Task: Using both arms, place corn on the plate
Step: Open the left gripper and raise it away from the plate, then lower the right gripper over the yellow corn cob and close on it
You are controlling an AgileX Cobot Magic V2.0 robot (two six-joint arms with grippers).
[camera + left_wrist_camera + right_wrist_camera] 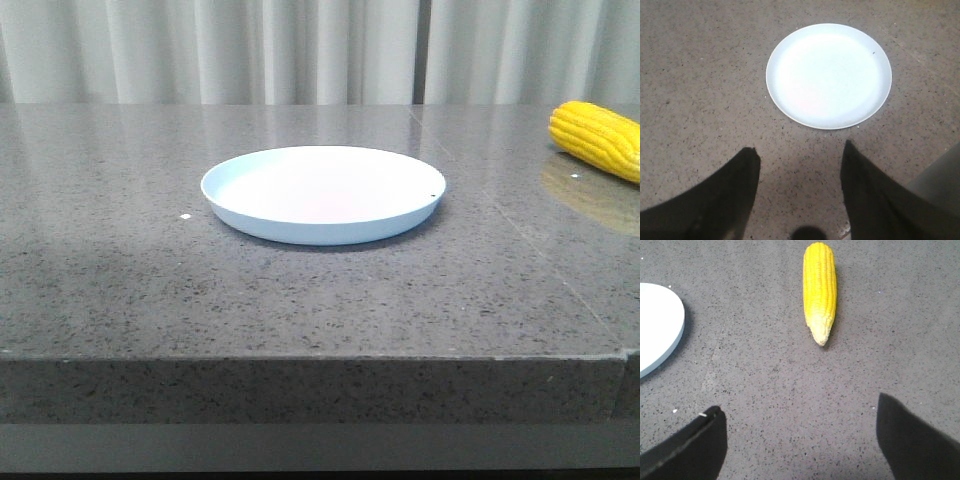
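Note:
The pale blue-white plate (322, 192) sits empty in the middle of the grey stone table; it also shows in the left wrist view as the plate (829, 75) and at the edge of the right wrist view as the plate (657, 325). The yellow corn (598, 138) lies on the table at the far right, cut by the frame edge. In the right wrist view the corn (819, 290) lies with its paler tip toward my right gripper (799, 412), which is open and apart from it. My left gripper (799, 152) is open over bare table short of the plate. Neither gripper shows in the front view.
The speckled grey table (140, 250) has a thick front edge (300, 385) near the camera. White curtains (200, 50) hang behind the table. A seam (560, 275) runs through the tabletop on the right.

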